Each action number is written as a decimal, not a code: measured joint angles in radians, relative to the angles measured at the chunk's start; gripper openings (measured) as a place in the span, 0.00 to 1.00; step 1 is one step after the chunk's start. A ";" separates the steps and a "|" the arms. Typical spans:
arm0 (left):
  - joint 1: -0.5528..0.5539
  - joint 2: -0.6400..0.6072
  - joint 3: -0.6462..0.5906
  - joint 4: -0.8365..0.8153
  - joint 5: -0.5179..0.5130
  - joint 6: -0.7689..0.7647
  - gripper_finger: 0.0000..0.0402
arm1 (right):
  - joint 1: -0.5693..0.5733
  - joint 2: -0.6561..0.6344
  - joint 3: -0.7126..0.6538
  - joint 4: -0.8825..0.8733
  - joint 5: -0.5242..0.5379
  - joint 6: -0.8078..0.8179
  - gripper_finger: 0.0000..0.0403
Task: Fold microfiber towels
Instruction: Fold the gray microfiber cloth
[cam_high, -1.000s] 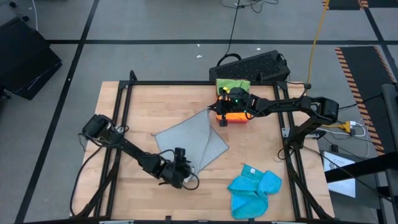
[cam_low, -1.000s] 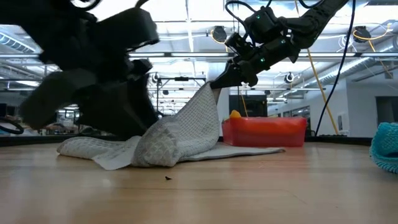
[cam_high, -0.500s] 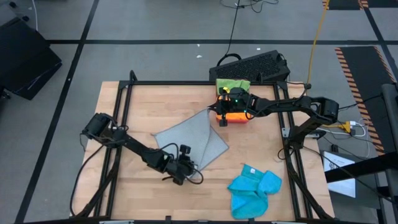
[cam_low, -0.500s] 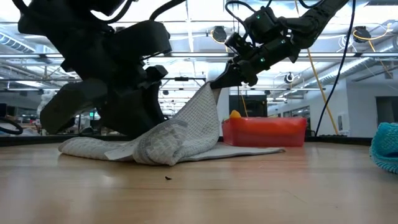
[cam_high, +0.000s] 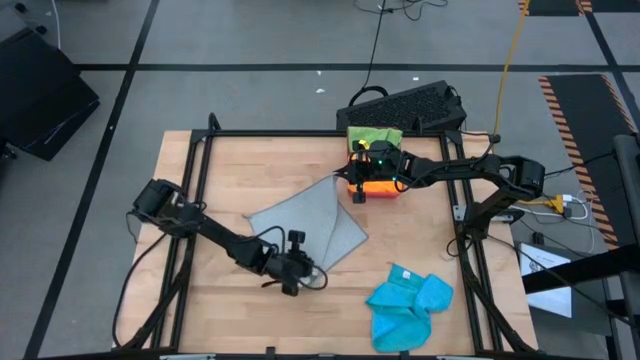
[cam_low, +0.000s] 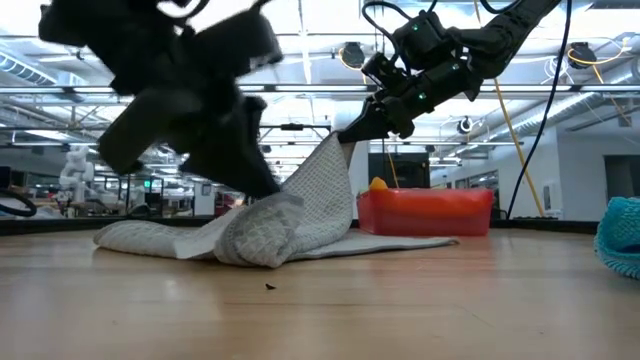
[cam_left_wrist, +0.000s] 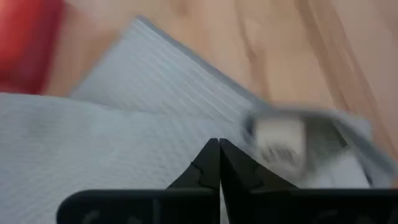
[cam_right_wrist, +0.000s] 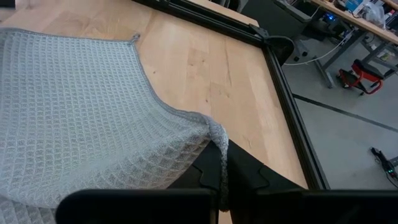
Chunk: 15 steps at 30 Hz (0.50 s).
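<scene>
Risk is the grey towel (cam_high: 305, 222) slipping: left gripper (cam_high: 296, 266) is shut empty above its near corner, right gripper (cam_high: 352, 181) pinches its lifted far corner by the red tray (cam_high: 378, 187).

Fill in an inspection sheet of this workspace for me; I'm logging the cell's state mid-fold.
Surface: wooden table in a black frame, bare wood around the cloths.
Job's things: grey towel partly lifted; crumpled blue towel at the near right; green towel at the far edge.
Clutter: red tray behind the grey towel; keyboard beyond the table.
Grippers: left gripper shut empty above the grey towel's near corner; right gripper shut on its raised far corner.
Cables: black and yellow cables on the floor.
Surroundings: grey floor with taped lines, equipment at the right.
</scene>
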 joint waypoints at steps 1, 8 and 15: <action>-0.001 -0.012 0.000 0.000 -0.017 -0.015 0.01 | 0.000 0.000 0.000 -0.001 0.000 0.000 0.01; -0.048 -0.099 0.001 -0.067 -0.050 -0.049 0.01 | 0.000 0.000 0.000 -0.012 0.000 0.006 0.01; -0.063 -0.044 0.000 -0.168 -0.032 -0.109 0.08 | 0.001 0.000 0.000 -0.020 -0.049 0.034 0.01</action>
